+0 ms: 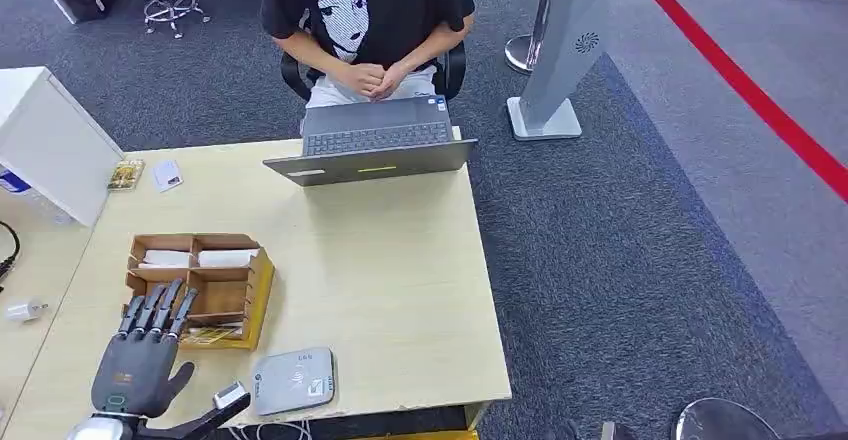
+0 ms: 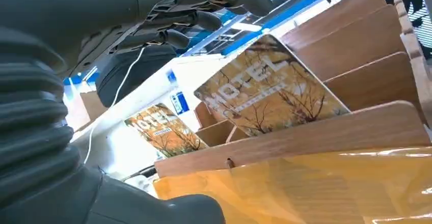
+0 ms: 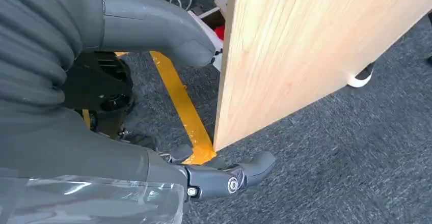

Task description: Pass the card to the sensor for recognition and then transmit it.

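Observation:
A wooden card box (image 1: 200, 282) stands on the table's near left. An orange MOTEL card (image 2: 270, 89) leans in its front slot, which is also where it sits in the head view (image 1: 215, 335). My left hand (image 1: 145, 345) hovers over the box's near side with its fingers (image 2: 204, 2) stretched out above the card, holding nothing. The grey sensor pad (image 1: 293, 380) lies to the right of the hand near the table's front edge. My right hand (image 3: 153, 107) hangs below the table beside its wooden side panel (image 3: 305, 56), fingers apart and empty.
A person sits behind an open laptop (image 1: 370, 145) at the far edge, hands clasped. Two loose cards (image 1: 127, 173) (image 1: 168, 174) lie at the far left beside a white box (image 1: 50, 145). Another MOTEL card (image 2: 163, 130) leans in the box's neighbouring front slot. Yellow tape (image 3: 183, 112) marks the floor.

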